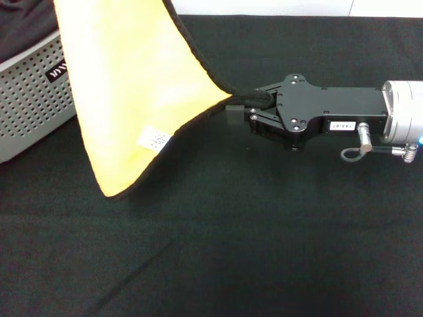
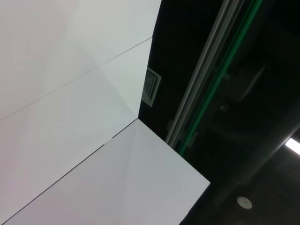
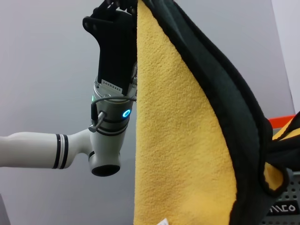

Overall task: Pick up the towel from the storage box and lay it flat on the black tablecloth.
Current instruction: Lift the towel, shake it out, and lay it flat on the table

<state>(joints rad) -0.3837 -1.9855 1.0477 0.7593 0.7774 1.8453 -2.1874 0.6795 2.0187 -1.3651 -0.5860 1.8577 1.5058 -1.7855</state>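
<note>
The yellow-orange towel (image 1: 132, 79) hangs in the air, stretched into a wide sheet, its white label (image 1: 154, 139) near the low corner. My right gripper (image 1: 246, 103) is shut on the towel's black-edged side corner, above the black tablecloth (image 1: 231, 238). In the right wrist view the towel (image 3: 178, 140) hangs down from my raised left gripper (image 3: 121, 5), which pinches its top corner. The light grey storage box (image 1: 33, 99) stands at the left, behind the towel. The left wrist view shows only white panels and a dark ceiling.
Dark fabric (image 1: 20, 20) lies in the storage box. The box's perforated wall (image 3: 287, 201) shows under the towel's folds in the right wrist view. The tablecloth stretches bare in front of and below the hanging towel.
</note>
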